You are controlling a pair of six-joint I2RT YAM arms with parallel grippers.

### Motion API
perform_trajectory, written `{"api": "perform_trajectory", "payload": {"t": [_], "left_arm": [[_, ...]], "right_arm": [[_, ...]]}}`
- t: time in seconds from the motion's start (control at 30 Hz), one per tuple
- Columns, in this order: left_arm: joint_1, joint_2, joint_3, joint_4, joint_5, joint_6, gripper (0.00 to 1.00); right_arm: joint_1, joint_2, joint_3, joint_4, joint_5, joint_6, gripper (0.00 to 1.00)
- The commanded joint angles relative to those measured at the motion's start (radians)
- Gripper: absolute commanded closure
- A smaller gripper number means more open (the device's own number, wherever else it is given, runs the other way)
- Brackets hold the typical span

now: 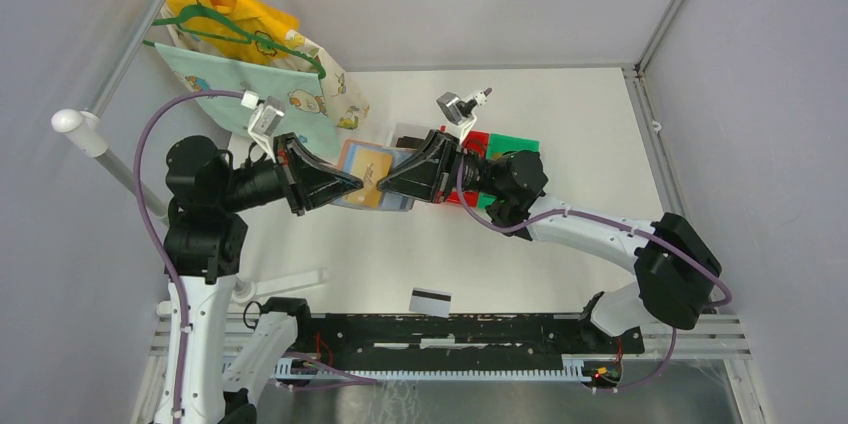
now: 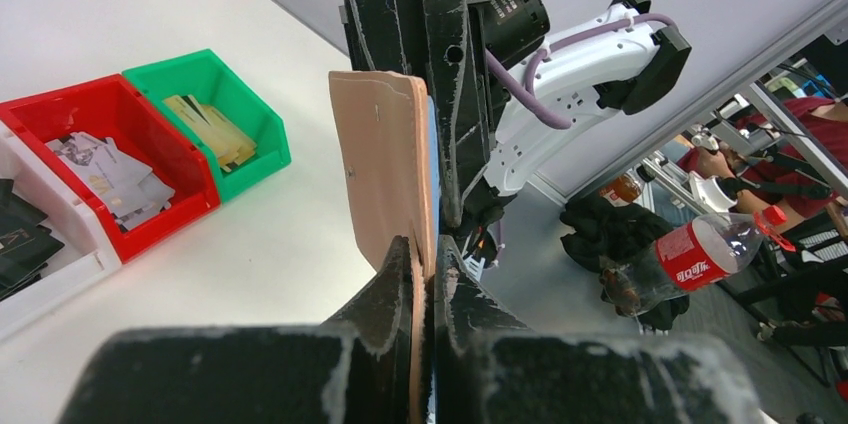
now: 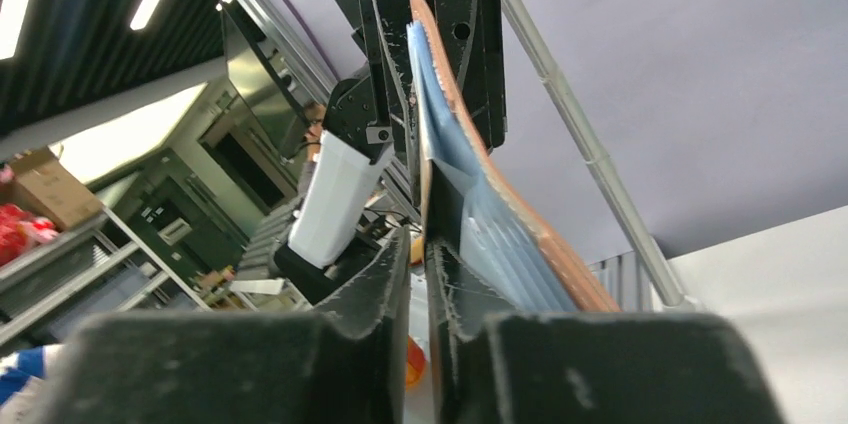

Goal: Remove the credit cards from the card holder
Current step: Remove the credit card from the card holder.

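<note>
- Judging the progress first: a white card [image 1: 430, 301] with a black stripe is lying on the table [image 1: 560, 104], at 6 o'clock from the holder. So at least one of the credit cards seems to be out already.
- An orange card [image 1: 366, 168] is still sitting inside the open card holder [image 2: 385, 164], so I am thinking the work is not finished.
- The card holder is hanging in the air between both grippers, just at 9 o'clock from the plastic bins [image 2: 255, 169].
- The left gripper [image 2: 422, 262] is reaching in from 9 o'clock with its forearm almost level, and its jaws are pinching the holder's brown edge tightly.
- The right gripper [image 3: 418, 244] is pointing in from 3 o'clock with a bent elbow. Its jaws are pressing together near the middle of the holder. I cannot tell whether they are catching a card or only a blue pocket.
</note>
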Motion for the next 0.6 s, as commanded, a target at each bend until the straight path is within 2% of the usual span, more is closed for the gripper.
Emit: {"api": "perform_trajectory", "payload": {"t": [0.0, 0.07, 0.23, 0.57], "left_arm": [[-0.001, -0.001, 0.014, 0.019, 0.027, -0.021, 0.98], [0.0, 0.005, 0.028, 0.01, 0.027, -0.017, 0.98], [-0.001, 0.012, 0.053, 0.01, 0.023, -0.022, 0.98], [-0.001, 0.008, 0.051, 0.095, 0.019, -0.132, 0.97]], "right_arm": [[0.006, -0.045, -0.003, 0.143, 0.035, 0.025, 0.93], [0.006, -0.072, -0.022, 0.087, 0.043, -0.021, 1.0], [-0.007, -0.115, -0.085, 0.042, 0.058, -0.061, 1.0], [-0.025, -0.129, -0.155, 0.119, 0.081, -0.033, 1.0]]}}
